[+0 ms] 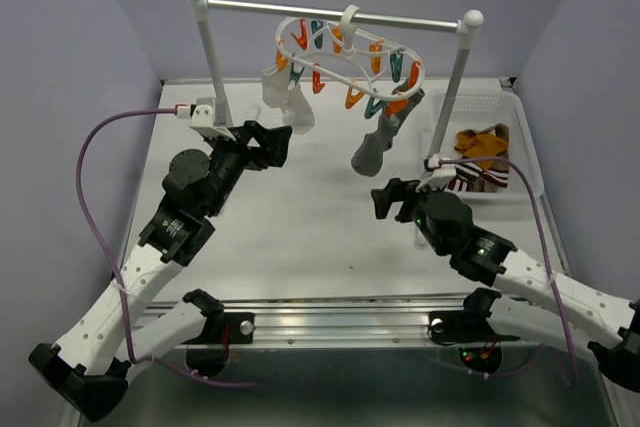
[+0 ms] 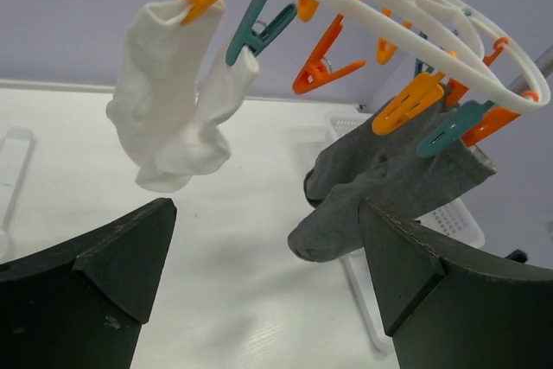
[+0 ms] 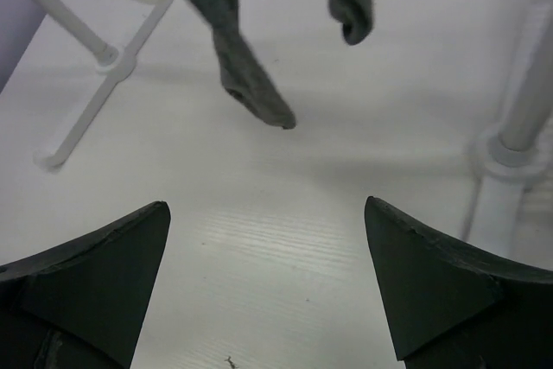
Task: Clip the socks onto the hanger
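The white hanger with orange and teal clips hangs from the rail. Two white socks are clipped at its left side and two grey socks at its right. Mustard-orange and striped socks lie in the basket. My left gripper stands open below the white socks, touching nothing. My right gripper stands open below the grey socks. The left wrist view shows the white socks, grey socks and hanger ring beyond the empty left gripper. A grey sock dangles ahead of the empty right gripper.
A metal rail on two white ball-topped posts carries the hanger at the back. The white perforated basket sits at the right, behind my right arm. The stand's foot and its other post base rest on the white table.
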You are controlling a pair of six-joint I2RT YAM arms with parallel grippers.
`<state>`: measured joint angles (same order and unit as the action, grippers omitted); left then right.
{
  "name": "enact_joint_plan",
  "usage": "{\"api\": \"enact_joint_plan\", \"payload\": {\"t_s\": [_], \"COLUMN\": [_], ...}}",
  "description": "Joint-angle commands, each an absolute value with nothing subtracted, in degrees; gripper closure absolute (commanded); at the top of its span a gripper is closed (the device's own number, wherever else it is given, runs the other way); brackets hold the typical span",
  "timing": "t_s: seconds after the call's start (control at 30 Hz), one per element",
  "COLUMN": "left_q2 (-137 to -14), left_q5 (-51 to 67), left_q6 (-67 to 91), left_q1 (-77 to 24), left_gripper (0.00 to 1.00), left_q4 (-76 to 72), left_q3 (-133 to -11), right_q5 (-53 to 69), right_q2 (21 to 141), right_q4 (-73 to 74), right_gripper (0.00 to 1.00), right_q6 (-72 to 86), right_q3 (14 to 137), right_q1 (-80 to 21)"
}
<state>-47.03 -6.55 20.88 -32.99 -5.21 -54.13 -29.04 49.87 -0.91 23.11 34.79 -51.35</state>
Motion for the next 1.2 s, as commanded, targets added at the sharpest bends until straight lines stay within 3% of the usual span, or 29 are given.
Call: {"api": "enact_joint_plan", "payload": {"t_s": [0.0, 0.17, 0.37, 0.8, 0.97, 1.17], "left_q2": [-45.35, -44.3, -43.86, -39.03, -39.64, -41.48], "left_q5": [-9.49, -9.75, -13.09, -17.84, -20.73, -25.48], "left_q6": [21.8, 23.81, 28.64, 35.42, 31.39, 26.63], "left_q1": [-32.96, -32.96, -32.96, -33.05, -33.05, -32.87], "left_gripper": [0.01, 0.01, 0.01, 0.01, 0.01, 0.01], "left_q4": [-7.02, -6.86, -0.1, 1.85, -1.13, -5.53], "left_q3": [-52.92, -51.42, -53.35, -48.34, -48.78, -47.29], "right_q5": [-42.96, -50.79, -48.96, -25.59, -15.93, -17.13], "right_q2": [40.45, 39.64, 51.05, 59.67, 70.12, 84.34], "right_q4": [16.23, 27.51, 28.48, 18.28, 12.58, 5.98], "right_gripper": [0.0, 0.0, 0.0, 0.0, 0.0, 0.0], "right_q6": [32.08, 32.0, 28.22, 23.12, 23.46, 21.1], "right_q3": [38.65, 45.34, 53.87, 48.69, 51.68, 57.38], "right_q1": [-46.59, -42.81, -35.35, -6.27, 2.71, 5.62]}}
